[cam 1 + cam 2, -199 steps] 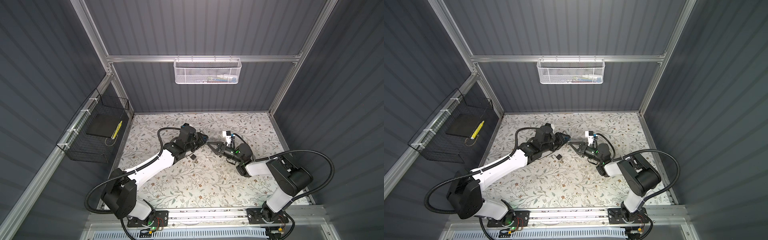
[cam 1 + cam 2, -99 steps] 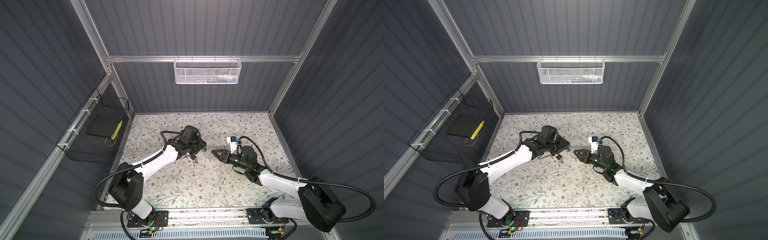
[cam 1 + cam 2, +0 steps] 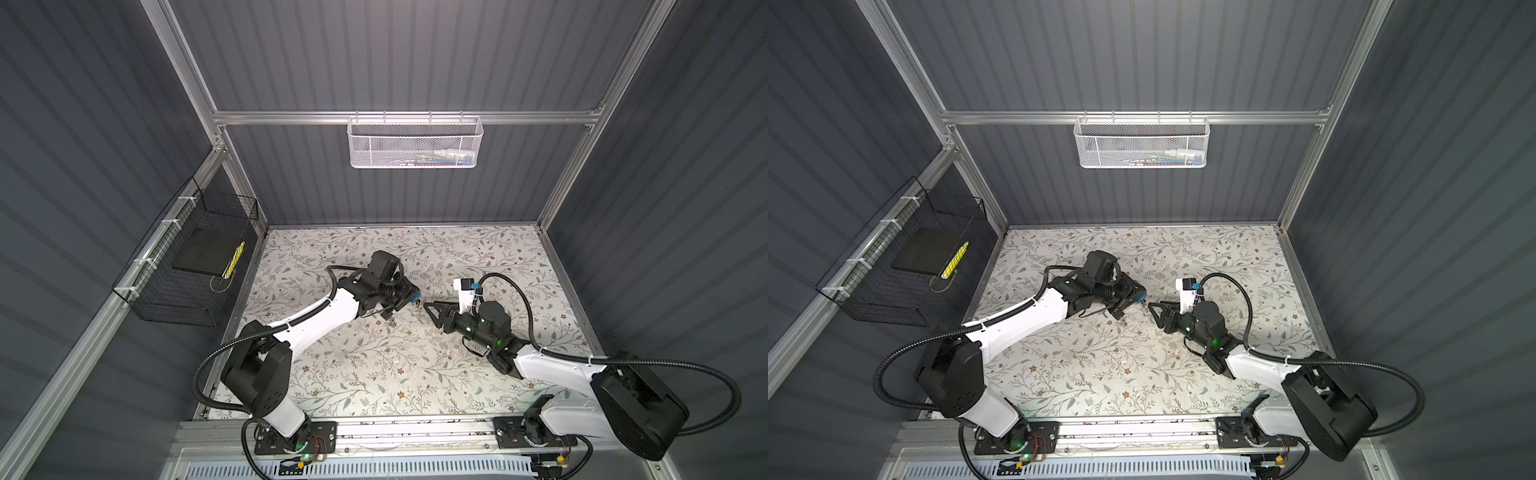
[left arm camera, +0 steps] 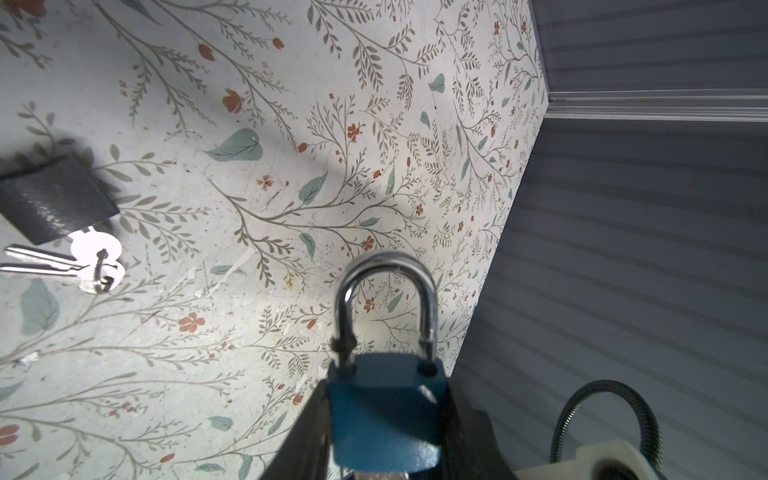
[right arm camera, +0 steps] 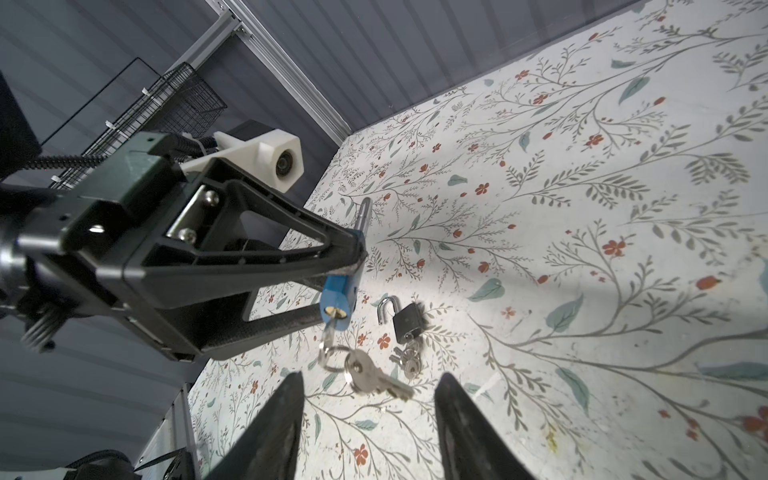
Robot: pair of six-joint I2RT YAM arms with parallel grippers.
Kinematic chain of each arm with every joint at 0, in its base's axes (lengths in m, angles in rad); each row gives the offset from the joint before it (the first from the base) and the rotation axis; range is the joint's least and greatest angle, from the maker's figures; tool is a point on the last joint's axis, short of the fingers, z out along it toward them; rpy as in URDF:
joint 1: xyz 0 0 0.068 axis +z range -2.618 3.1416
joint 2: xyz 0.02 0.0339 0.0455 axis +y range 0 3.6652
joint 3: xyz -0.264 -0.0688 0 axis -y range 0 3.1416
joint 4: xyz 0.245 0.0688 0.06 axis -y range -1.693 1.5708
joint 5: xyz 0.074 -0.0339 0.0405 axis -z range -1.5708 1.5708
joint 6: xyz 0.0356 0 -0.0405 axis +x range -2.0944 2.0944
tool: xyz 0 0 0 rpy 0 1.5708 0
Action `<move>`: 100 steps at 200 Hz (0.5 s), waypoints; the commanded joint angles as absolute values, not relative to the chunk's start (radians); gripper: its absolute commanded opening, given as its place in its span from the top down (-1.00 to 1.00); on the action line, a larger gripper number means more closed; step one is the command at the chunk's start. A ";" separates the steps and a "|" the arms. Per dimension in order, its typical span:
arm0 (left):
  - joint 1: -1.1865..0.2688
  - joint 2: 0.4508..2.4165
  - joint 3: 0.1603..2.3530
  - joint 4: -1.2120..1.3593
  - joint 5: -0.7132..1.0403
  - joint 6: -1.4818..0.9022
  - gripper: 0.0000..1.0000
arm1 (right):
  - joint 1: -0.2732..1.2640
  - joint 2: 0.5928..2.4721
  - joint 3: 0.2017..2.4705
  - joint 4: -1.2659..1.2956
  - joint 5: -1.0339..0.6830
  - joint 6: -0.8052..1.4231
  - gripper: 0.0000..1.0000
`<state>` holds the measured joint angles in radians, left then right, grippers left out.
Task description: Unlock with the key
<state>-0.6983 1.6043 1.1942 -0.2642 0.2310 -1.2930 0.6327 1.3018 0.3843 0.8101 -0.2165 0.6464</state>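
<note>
No lettering, brand, number or sign can be read in any view. The blue padlock [image 5: 337, 300], the black padlock [image 5: 409, 322] and the keys [image 5: 368, 376] show no legible marking. The contents of the white mesh basket [image 3: 374, 141], upper centre, are too small to read.

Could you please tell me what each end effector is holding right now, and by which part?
The left end effector grips the blue padlock by its body; the right end effector is open and holds nothing.
</note>
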 commanded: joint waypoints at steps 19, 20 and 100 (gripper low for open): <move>-0.695 1.615 1.227 -0.226 0.270 -1.308 0.74 | 0.653 1.350 0.418 0.929 -0.196 0.622 -0.08; -0.694 1.615 1.227 -0.227 0.270 -1.308 0.74 | 0.653 1.351 0.419 0.930 -0.196 0.623 -0.08; -0.695 1.623 1.216 -0.196 0.298 -1.324 0.73 | 0.658 1.454 0.498 0.939 -0.210 0.653 -0.03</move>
